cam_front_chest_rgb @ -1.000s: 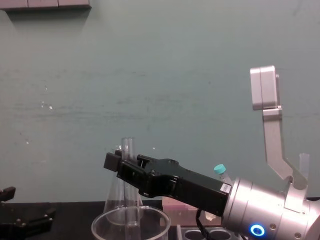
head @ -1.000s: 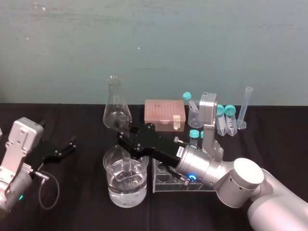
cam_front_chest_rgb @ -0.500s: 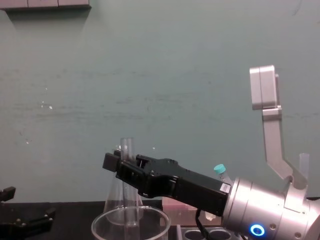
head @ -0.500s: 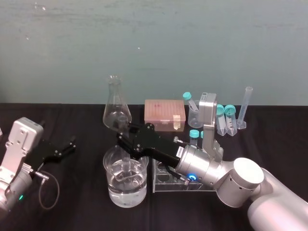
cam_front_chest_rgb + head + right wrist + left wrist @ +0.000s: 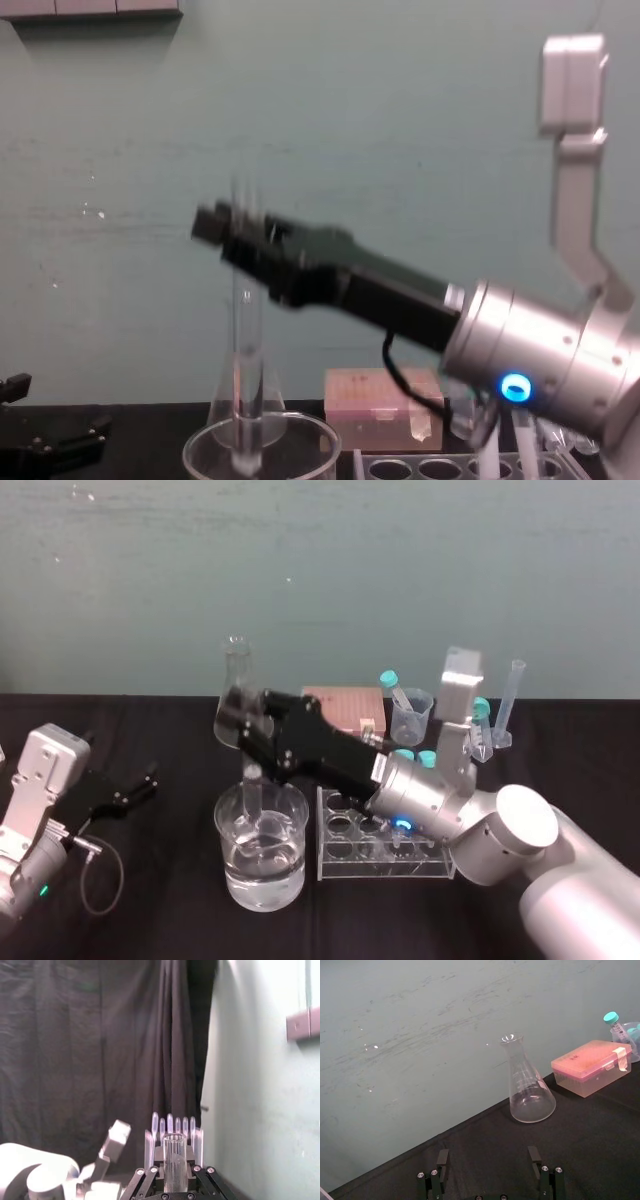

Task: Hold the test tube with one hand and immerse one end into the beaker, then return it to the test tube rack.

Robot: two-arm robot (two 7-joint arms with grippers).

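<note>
Well to the left of the beaker (image 5: pixel 229 852), the left pincer (image 5: pixel 149 780) lies idle on the dark worktop (image 5: pixel 150 900), its fingers (image 5: pixel 440 1170) spread and holding nothing. The beaker holds clear liquid to about half its height. Above it the right pincer (image 5: pixel 236 228) is clenched on the upper part of the test tube (image 5: pixel 243 385). The tube hangs nearly upright with its rounded end below the beaker's rim; I cannot tell whether that end touches the liquid.

The main risk, as I judge it, is sideways travel before the tube's end is clear of the rim. Glass would knock glass, and the beaker could tip or the tube could slip in the grip. Just behind the beaker the conical flask (image 5: pixel 530 1091) stands empty, close enough for the pincer to brush it.

Just right of the beaker, the test tube rack (image 5: pixel 370 865) shows open holes in its near rows. A slanted tube could miss its hole and jam on the top plate. Farther right and behind, a small cup (image 5: pixel 412 720) holds one teal-capped tube (image 5: pixel 392 688).
</note>
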